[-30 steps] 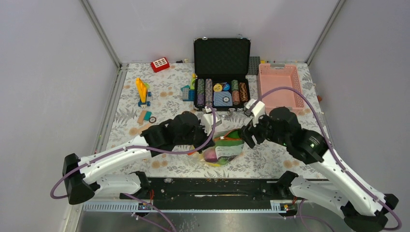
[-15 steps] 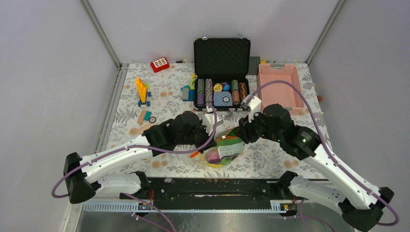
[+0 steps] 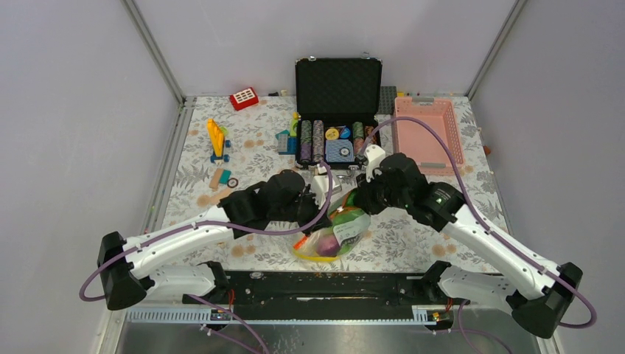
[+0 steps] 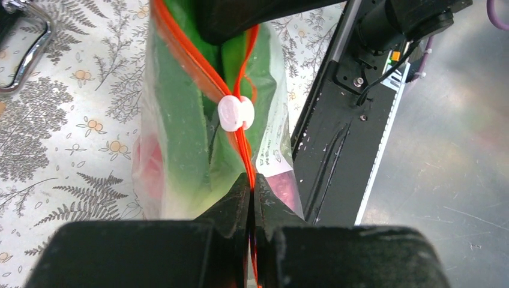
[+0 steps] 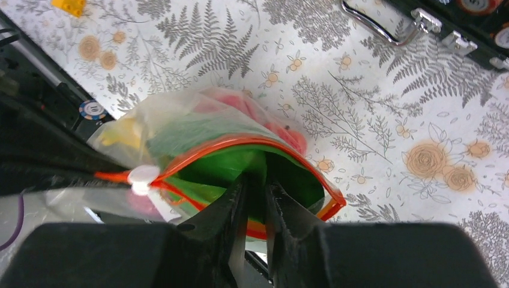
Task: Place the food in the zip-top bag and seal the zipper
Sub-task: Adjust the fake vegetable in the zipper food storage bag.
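- Between the fingertips of the left hand, the thin orange-red plastic zipper strip is clenched at one end of the clear, floppy plastic zip-top bag. That grip looks meant to anchor the bag so it cannot slide when the zipper is drawn.
- Just beyond those fingertips, a small white plastic slider sits on the strip. Past it the mouth gapes, so the seal is not yet made.
- Beyond the slider from the left hand, the right hand straddles the mouth's near lip. Its fingers stand close together with a thin gap, and I cannot tell whether they already pinch the plastic. Its place suggests it is there to steady the mouth.
- Beneath both hands the bag lies on the fern-patterned worktop. Inside are the green leafy toy cabbage, purple toy ball, yellow toy banana and red round toy fruit, so loading looks finished.
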Controlling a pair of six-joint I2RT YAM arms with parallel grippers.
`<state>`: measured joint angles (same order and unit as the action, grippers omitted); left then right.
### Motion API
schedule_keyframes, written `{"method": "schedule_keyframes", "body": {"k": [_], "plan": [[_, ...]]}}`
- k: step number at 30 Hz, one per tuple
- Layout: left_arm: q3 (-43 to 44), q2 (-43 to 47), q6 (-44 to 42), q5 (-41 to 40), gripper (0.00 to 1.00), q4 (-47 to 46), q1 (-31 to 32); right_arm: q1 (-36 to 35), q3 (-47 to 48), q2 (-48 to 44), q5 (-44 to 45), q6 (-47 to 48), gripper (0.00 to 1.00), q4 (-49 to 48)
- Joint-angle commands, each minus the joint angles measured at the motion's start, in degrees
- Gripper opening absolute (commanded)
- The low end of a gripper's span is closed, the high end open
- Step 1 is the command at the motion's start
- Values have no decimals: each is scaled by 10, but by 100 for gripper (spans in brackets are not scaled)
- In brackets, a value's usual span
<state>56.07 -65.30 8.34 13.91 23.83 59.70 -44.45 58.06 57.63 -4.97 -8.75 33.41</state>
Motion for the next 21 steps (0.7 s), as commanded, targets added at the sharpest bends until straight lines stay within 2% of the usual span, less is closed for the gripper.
{"method": "schedule_keyframes", "body": {"k": [1,4,5,16,21], "plan": [[18,-4,-19,52,0,-58,8,2,23,20,33,-47,22,-14],[19,-8,-25,54,0,-58,11,2,30,14,44,-61,36,-31],[19,-9,-25,51,0,-56,12,2,30,8,47,-67,37,-37],[16,-6,-20,44,0,-58,13,2,23,-42,56,-59,41,-65],[16,-6,-19,41,0,-57,14,2,25,-24,53,-58,36,-40]]}}
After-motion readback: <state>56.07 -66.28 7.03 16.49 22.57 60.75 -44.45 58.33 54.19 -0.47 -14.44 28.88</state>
